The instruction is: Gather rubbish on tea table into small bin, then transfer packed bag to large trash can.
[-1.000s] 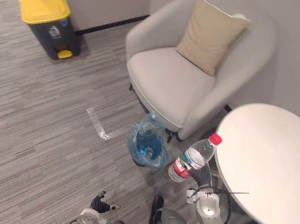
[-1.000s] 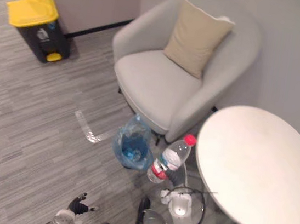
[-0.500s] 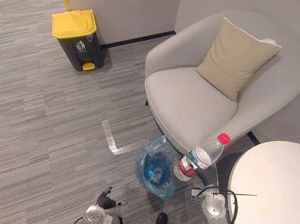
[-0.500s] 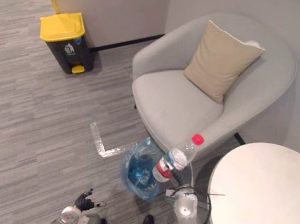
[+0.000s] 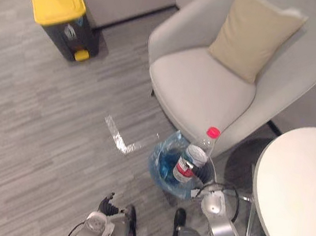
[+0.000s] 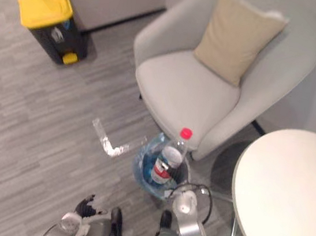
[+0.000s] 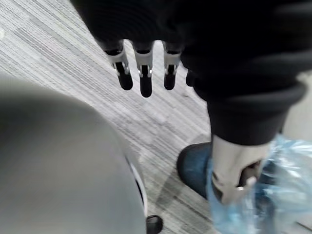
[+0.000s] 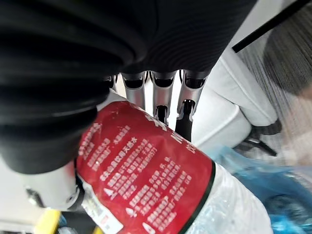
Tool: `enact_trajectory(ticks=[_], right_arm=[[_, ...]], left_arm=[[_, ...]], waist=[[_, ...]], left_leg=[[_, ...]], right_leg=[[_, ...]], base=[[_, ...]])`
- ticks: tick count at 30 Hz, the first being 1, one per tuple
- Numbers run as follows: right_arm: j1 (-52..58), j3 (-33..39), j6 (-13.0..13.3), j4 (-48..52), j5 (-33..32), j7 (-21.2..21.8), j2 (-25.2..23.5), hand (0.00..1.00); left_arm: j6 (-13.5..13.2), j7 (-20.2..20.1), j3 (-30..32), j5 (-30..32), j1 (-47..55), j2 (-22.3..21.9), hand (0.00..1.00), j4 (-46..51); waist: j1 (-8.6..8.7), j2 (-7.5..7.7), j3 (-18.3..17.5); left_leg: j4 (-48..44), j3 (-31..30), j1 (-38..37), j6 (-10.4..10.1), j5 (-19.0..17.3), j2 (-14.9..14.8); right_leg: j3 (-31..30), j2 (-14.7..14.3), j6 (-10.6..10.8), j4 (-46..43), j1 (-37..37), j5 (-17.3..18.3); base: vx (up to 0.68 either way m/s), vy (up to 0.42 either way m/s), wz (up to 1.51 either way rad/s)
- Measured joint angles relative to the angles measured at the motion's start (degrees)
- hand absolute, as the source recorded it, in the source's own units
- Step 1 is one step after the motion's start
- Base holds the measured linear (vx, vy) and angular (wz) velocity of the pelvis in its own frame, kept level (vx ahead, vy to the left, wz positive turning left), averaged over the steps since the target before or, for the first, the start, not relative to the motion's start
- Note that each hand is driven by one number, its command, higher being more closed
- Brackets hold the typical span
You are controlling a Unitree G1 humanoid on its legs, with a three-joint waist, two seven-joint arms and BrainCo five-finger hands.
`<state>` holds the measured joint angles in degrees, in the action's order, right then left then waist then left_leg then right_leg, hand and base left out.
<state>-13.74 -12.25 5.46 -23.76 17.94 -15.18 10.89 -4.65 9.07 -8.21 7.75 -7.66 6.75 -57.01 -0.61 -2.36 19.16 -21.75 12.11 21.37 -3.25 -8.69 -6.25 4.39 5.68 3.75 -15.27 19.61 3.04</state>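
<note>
My right hand (image 5: 199, 176) is shut on a clear plastic bottle (image 5: 194, 155) with a red cap and a red label (image 8: 146, 175). It holds the bottle upright, just above the small bin (image 5: 166, 164) lined with a blue bag, which stands on the floor in front of the armchair. The fingers (image 8: 161, 97) curl round the bottle's body. My left hand (image 5: 106, 207) hangs low near the floor, its fingers (image 7: 141, 73) straight and holding nothing. The round white tea table (image 5: 300, 189) is at the right with a bare top. The large trash can (image 5: 63, 18), dark with a yellow lid, stands at the far left by the wall.
A light grey armchair (image 5: 208, 90) with a beige cushion (image 5: 256, 35) stands behind the small bin. A strip of tape (image 5: 118, 138) marks the grey carpet to the left of the bin. Open carpet lies between the bin and the large can.
The camera has shifted. The bottle in my right hand has moved left, from beside the small bin to over it.
</note>
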Motion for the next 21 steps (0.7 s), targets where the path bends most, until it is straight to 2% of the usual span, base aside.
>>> enact_trajectory(ticks=[1,5,13,15,21], right_arm=[[-2.40,-0.30,-0.38,-0.36,-0.01,-0.23,1.11,1.00],[-9.58,0.06,-1.35,-2.80,-0.08,-1.63,4.08,1.00],[-21.38,1.86,-2.66,-1.83,-1.82,-5.13,5.42,1.00],[-24.16,2.77,-2.87,-1.81,-2.70,-6.03,5.42,1.00],[-29.86,5.10,-3.69,-2.07,-4.58,-8.26,5.25,1.00]], left_arm=[[-0.04,0.77,0.30,-0.74,-1.25,0.22,0.00,0.55],[-0.04,2.12,3.72,-4.88,-5.43,0.31,0.00,1.98],[-1.01,4.69,11.56,-11.87,-13.25,-3.15,0.00,10.46],[-1.26,4.71,11.57,-12.46,-14.34,-3.80,0.00,13.13],[-1.44,5.77,13.23,-14.32,-16.01,-5.22,0.00,19.35]], waist=[[-0.13,-0.12,1.78],[-0.66,-0.30,5.24],[-2.60,-0.11,7.38],[-2.82,-0.10,8.63],[-3.38,-0.05,8.88]], left_leg=[[-1.05,-0.20,2.19,0.38,0.28,0.01],[-3.78,-1.26,10.36,1.18,1.31,0.02],[-8.61,-3.85,28.59,1.47,3.37,-0.34],[-9.06,-4.35,30.96,1.57,3.91,-0.13],[-12.28,-6.42,40.32,1.18,4.30,0.34]], right_leg=[[0.03,0.28,-0.09,-1.74,2.51,0.09],[0.40,1.01,-0.13,-5.92,10.54,0.12],[2.34,1.92,-1.19,-12.77,28.05,-0.11],[3.01,2.45,-1.68,-14.27,30.49,0.23],[4.73,3.78,-2.70,-20.66,39.76,2.84]], base=[[-0.15,0.003,0.08],[-0.16,-0.004,0.14],[-0.12,-0.020,0.16],[-0.05,-0.014,0.18],[0.01,-0.017,0.22]])
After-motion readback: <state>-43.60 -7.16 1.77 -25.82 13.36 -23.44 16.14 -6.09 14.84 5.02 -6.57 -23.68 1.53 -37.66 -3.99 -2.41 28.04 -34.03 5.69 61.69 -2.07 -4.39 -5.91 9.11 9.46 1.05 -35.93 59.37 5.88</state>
